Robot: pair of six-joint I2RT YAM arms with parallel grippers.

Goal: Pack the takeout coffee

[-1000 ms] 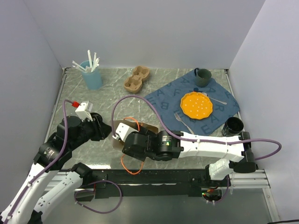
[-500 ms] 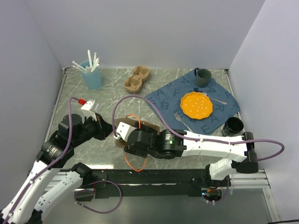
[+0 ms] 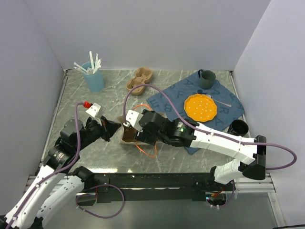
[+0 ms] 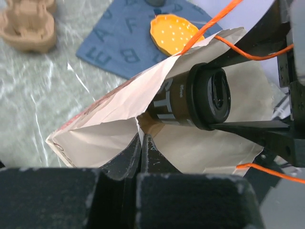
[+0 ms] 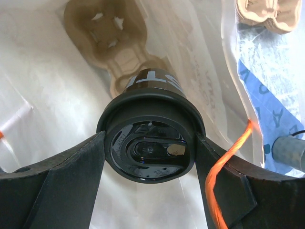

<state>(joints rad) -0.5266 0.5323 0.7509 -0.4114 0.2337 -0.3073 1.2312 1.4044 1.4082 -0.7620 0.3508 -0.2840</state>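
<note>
Bag first: the paper bag (image 4: 105, 114) has its mouth held open by my left gripper (image 4: 141, 152), whose fingers are pinched flat on the lower lip. Deeper inside I see a pulp carrier (image 5: 107, 28). The takeout coffee (image 5: 151, 119) sits in the bag's mouth, lid toward the wrist camera, clamped by my right gripper (image 5: 150, 152) across the lid rim. I judge that the stiffest hold; the paper wall below would crush, and the lid could pop.
</note>
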